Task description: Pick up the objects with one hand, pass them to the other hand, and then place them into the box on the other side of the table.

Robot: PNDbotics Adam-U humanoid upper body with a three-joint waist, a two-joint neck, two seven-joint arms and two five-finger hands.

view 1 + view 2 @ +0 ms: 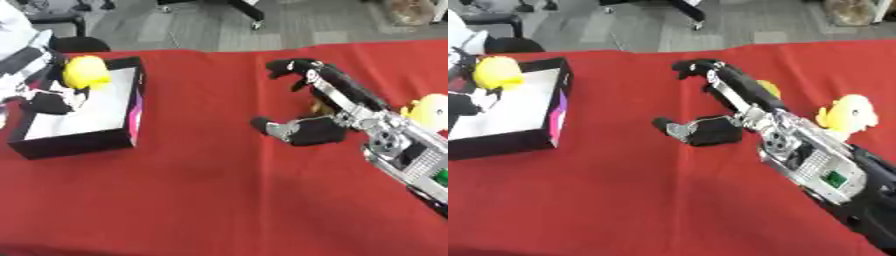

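Yellow toy (pixel 86 71): held by left robot hand (pixel 48 95) over black box (pixel 83 131). Right robot hand (pixel 710 107): spread empty above red surface (pixel 201 200). Second yellow toy (pixel 847 116): beside right arm.

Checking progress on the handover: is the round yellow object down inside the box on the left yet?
Not yet. The yellow object is over the box, curled in the left hand, above the white floor rather than resting on it.

Right hand (pixel 325 107): black fingers and thumb on silver metal links. Right forearm (pixel 815 167): silver housing with a round joint, a perforated grey panel and a small green marking, then black casing.
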